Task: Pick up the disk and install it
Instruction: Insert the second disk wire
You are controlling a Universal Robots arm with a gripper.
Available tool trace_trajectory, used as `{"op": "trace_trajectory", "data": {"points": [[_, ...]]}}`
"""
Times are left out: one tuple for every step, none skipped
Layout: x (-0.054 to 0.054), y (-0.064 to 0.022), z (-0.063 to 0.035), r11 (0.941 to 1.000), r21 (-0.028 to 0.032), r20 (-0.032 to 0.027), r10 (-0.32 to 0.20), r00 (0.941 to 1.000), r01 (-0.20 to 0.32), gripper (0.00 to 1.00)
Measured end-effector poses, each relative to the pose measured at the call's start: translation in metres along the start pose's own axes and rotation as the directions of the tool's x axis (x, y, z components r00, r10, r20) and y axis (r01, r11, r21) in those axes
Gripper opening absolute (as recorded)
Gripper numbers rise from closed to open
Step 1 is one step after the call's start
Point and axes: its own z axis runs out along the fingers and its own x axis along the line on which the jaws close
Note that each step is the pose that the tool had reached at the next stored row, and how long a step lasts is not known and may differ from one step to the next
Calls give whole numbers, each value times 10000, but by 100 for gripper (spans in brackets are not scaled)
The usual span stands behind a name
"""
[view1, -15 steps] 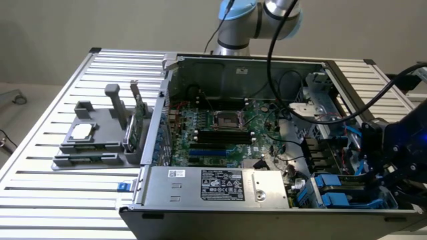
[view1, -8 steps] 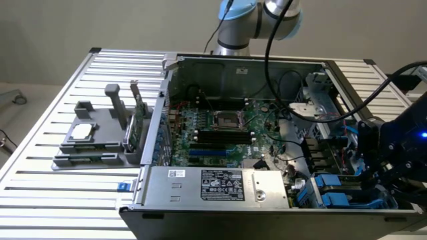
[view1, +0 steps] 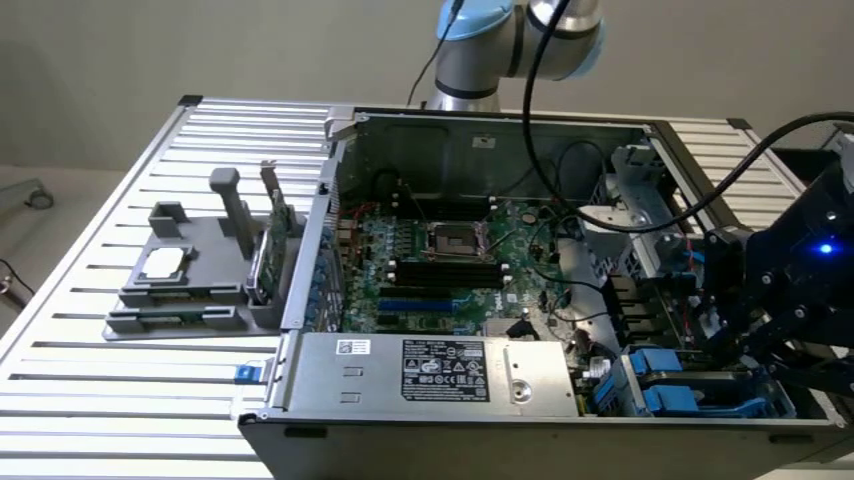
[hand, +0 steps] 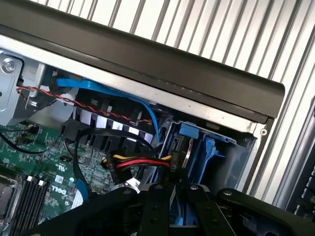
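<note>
Wrist view: the end effector hangs over a corner bay of the computer case, crowded by blue carriers and cables; its grip cannot be told.

This looks like a robotics lab. An open computer case sits on a slotted aluminium counter near a robot arm.

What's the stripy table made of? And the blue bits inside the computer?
Table: looks like metal, with pale silvery ribbed slats and a dull shine.
Blue bits: probably plastic, going by the bright solid colour and smooth moulded shapes.
</note>
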Motion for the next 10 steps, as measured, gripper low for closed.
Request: {"op": "trace_trajectory", "data": {"points": [[15, 4, 1, 10000, 18, 53, -3, 10000, 3, 18], [24, 5, 1, 10000, 30, 90, -3, 10000, 2, 18], [30, 6, 2, 10000, 42, 126, -2, 9999, 2, 18], [38, 8, 2, 10000, 68, 206, -5, 9998, 4, 18], [45, 11, 2, 10000, 91, 274, -8, 9996, 6, 18], [53, 14, 4, 9999, 110, 330, -9, 9995, 5, 18], [62, 17, 4, 9999, 128, 381, -9, 9993, 4, 18], [71, 20, 5, 9999, 145, 431, -9, 9991, 3, 18], [81, 23, 6, 9999, 161, 479, -9, 9989, 2, 18], [93, 27, 6, 9998, 178, 526, -11, 9986, 2, 18]]}}
